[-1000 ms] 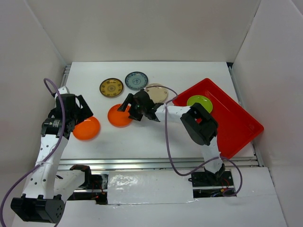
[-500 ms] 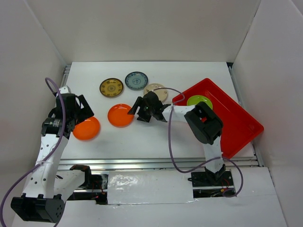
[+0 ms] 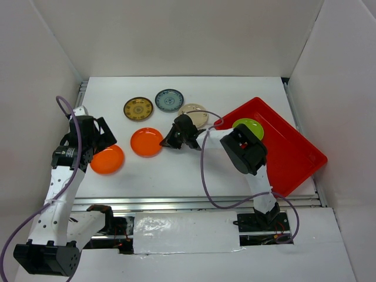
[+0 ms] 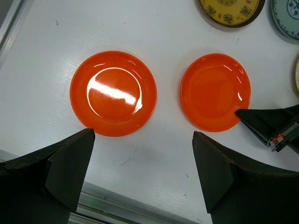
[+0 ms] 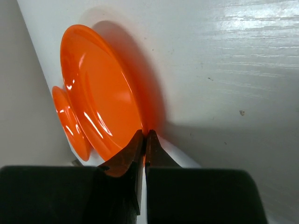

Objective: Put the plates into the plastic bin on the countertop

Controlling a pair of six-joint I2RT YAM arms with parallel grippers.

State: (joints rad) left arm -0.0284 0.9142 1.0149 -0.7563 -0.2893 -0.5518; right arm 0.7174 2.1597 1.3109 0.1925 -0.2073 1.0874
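Note:
Two orange plates lie on the white countertop (image 3: 176, 170). My right gripper (image 3: 167, 143) is shut on the right rim of the nearer-centre orange plate (image 3: 147, 142), with its fingertips (image 5: 145, 135) pinched on the plate's edge (image 5: 98, 98). The other orange plate (image 3: 107, 159) lies to the left, just below my left gripper (image 3: 107, 136), which hangs open above it with nothing between its fingers (image 4: 142, 172). Both orange plates, left (image 4: 113, 93) and right (image 4: 215, 92), show in the left wrist view. The red plastic bin (image 3: 288, 153) at the right holds a lime green plate (image 3: 247, 126).
A yellow-brown patterned plate (image 3: 138, 108) and a blue-grey patterned plate (image 3: 169, 100) lie toward the back. A beige plate (image 3: 197, 113) sits behind the right gripper, partly covered by it. A metal rail (image 3: 194, 202) runs along the front edge. White walls enclose the space.
The right gripper drew back to the orange plate's right rim and shut on it. The plate shifted slightly left. The left arm has stayed still.

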